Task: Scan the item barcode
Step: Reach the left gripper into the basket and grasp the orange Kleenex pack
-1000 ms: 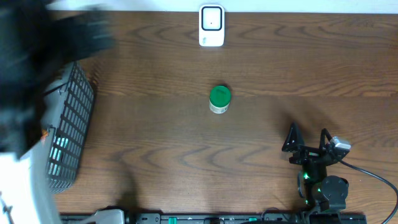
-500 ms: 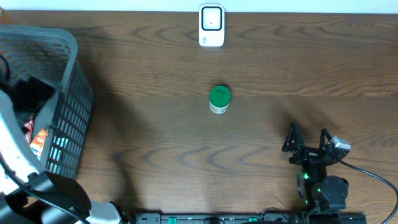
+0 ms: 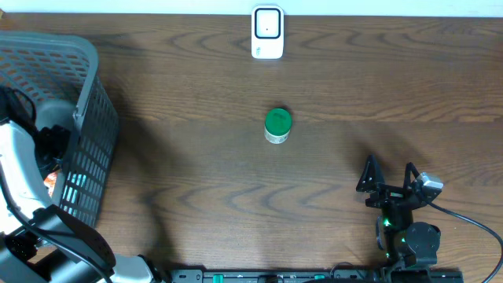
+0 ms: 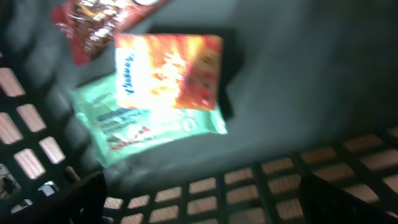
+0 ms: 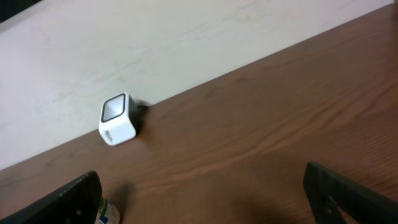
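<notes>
The white barcode scanner stands at the table's far edge, and the right wrist view shows the scanner too. A green-lidded jar stands mid-table. Inside the grey basket lie an orange packet, a mint-green packet under it and a red-brown packet. My left gripper hangs open above these packets, holding nothing; its arm reaches into the basket. My right gripper rests open near the front right, well apart from the jar.
The basket's lattice wall runs just below the packets, close to my left fingers. A pale wall rises behind the table's far edge. A cable trails from the right gripper's camera.
My left arm has swung from a blur over the left edge down into the basket. The right arm, jar and scanner have not moved.
</notes>
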